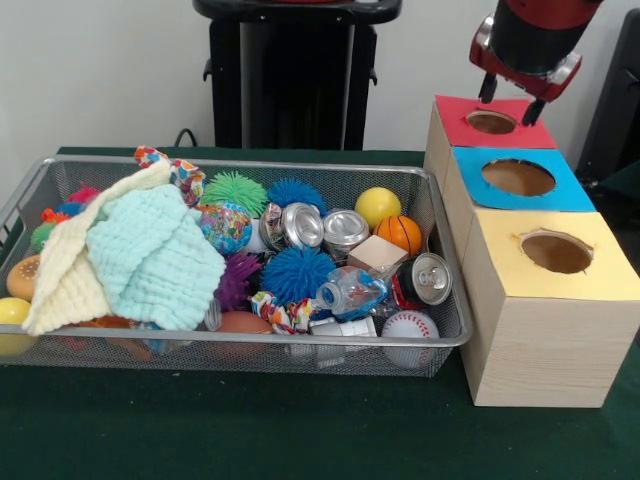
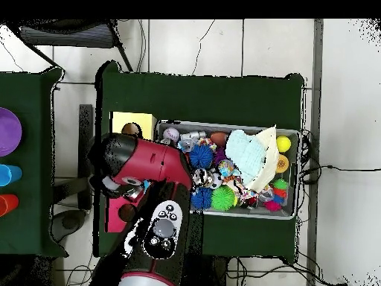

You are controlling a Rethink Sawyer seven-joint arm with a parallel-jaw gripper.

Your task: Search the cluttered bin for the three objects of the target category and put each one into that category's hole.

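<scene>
The cluttered bin [image 1: 440,215] is a long silver mesh basket on the green table, also in the overhead view [image 2: 223,124]. It holds spiky balls, cans, sports balls and cloths. No toy with a white string loop shows clearly. A tan-orange rounded thing [image 1: 22,277] and a pale yellow one [image 1: 10,310] lie at the bin's left end, partly under the cloths. My gripper [image 1: 512,99] hangs just above the hole of the red-topped box [image 1: 455,112], open and empty. In the overhead view the arm [image 2: 141,160] hides it.
Three wooden boxes stand in a row right of the bin: the red-topped one, a blue-topped one [image 1: 575,195] and a yellow-topped one [image 1: 500,250], each with a round hole. A mint cloth [image 1: 150,255] and a cream cloth [image 1: 60,275] cover the bin's left half.
</scene>
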